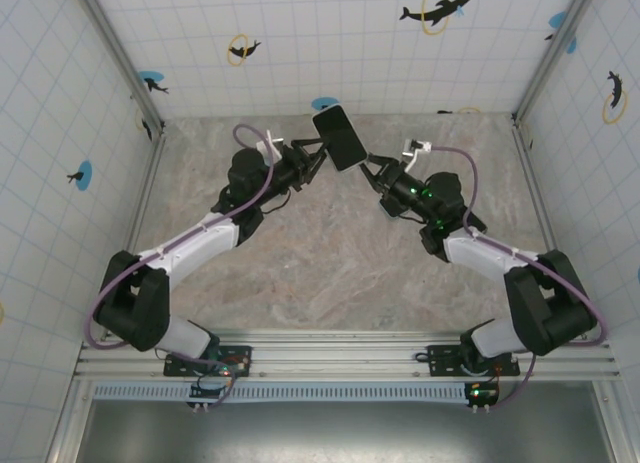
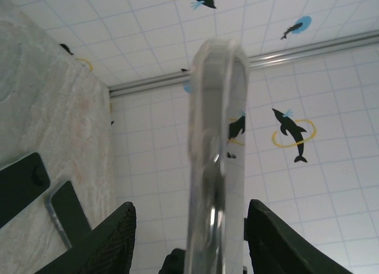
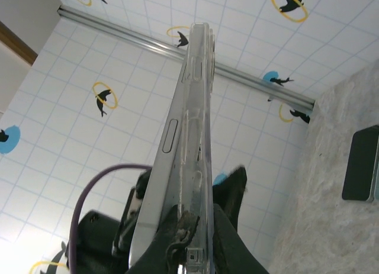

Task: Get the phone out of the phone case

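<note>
One marbled tabletop (image 1: 330,273) | white tiled walls (image 1: 330,53), dolphin stickers (image 1: 436,10) | phone case (image 1: 338,138) aloft

No word, number, brand or label could be read on the phone (image 1: 340,138), its clear case (image 3: 192,161) or the arms. The only marks were pictures: black dolphin decals (image 1: 435,10), some with yellow rings and some with blue discs, on the tiled walls (image 1: 330,43).
</note>
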Controlling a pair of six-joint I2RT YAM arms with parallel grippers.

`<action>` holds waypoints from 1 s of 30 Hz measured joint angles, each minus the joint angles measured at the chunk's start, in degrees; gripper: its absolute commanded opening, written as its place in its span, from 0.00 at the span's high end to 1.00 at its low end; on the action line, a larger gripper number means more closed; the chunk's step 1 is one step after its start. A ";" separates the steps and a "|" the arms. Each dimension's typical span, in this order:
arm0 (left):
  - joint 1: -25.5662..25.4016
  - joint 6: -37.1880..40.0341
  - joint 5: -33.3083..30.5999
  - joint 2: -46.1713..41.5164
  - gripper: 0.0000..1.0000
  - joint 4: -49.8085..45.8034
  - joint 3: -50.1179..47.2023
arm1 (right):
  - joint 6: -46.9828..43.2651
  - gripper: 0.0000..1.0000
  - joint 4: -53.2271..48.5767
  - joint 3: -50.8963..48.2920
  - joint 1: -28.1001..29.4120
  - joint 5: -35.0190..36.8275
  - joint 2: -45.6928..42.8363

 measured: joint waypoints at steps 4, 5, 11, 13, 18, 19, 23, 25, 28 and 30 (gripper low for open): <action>-0.74 -1.25 -2.99 -3.45 0.48 -2.45 -2.69 | -1.18 1.00 0.00 1.49 0.04 4.83 1.49; -1.18 -1.46 -3.87 -4.31 0.48 -2.80 -3.04 | -1.42 1.00 0.00 1.49 0.24 6.49 1.62; -6.36 -5.03 -10.69 -8.15 0.47 -3.04 -4.28 | -3.91 1.00 -0.07 1.49 1.99 16.44 3.08; -8.72 -6.43 -13.09 -7.82 0.48 -3.06 -3.91 | -5.09 1.00 -0.55 1.64 2.82 18.88 3.41; -12.70 -10.32 -15.89 -4.20 0.48 -1.79 -1.40 | -6.73 1.00 -0.85 2.89 4.00 21.51 4.44; -13.09 -10.75 -16.15 -3.19 0.48 -1.70 -0.48 | -7.10 1.00 -0.85 2.99 4.11 21.68 4.57; -13.77 -13.05 -16.94 -0.63 0.48 -0.15 1.09 | -8.55 1.00 -0.85 3.02 4.46 21.92 4.66; -13.77 -13.73 -17.22 0.15 0.48 -0.09 1.75 | -9.33 1.00 -0.87 3.02 4.52 21.92 4.66; -13.75 -14.93 -17.31 1.36 0.50 1.14 3.06 | -10.14 1.00 -0.90 3.02 4.79 21.94 4.66; -13.77 -15.43 -17.31 1.70 0.50 2.25 3.19 | -10.60 1.00 -0.87 3.02 5.11 21.84 4.66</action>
